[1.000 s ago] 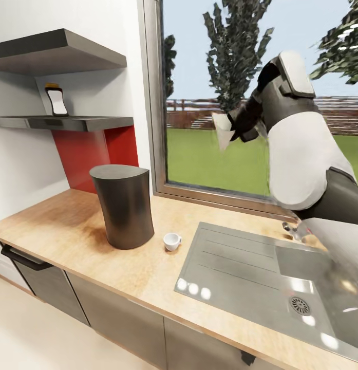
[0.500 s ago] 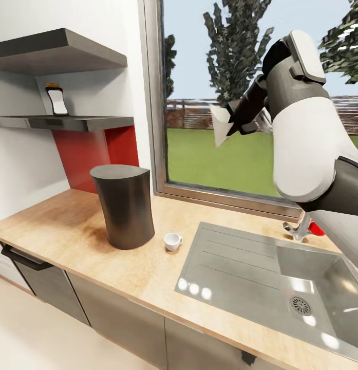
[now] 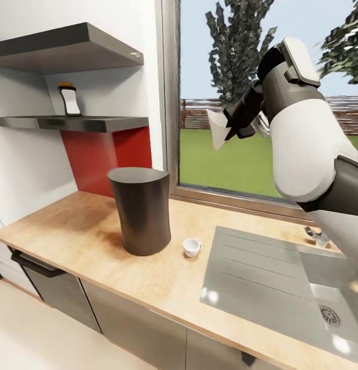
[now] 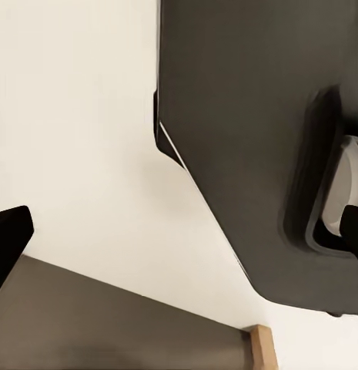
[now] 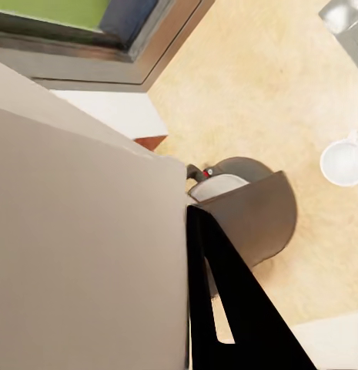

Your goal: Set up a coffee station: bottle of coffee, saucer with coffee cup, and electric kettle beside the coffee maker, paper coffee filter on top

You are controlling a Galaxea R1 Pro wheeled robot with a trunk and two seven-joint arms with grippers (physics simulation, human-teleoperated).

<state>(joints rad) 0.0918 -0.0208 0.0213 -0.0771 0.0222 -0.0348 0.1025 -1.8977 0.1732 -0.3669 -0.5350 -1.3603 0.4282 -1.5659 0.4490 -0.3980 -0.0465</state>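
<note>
The filter (image 3: pixel 218 128), light, thin and judged easily crushed, is held clamped at its edge by the right gripper (image 3: pixel 231 124), high over the counter (image 3: pixel 76 231) and well apart from the coffee maker (image 3: pixel 143 210)

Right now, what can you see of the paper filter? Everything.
The filter is a white to off-white cone of thin paper, point hanging down, open end up. It is held in the air in front of the window, above the counter and higher than the coffee maker, to the right of it in the head view. The right gripper pinches its edge. In the right wrist view it is a broad pale sheet against a dark finger.
</note>
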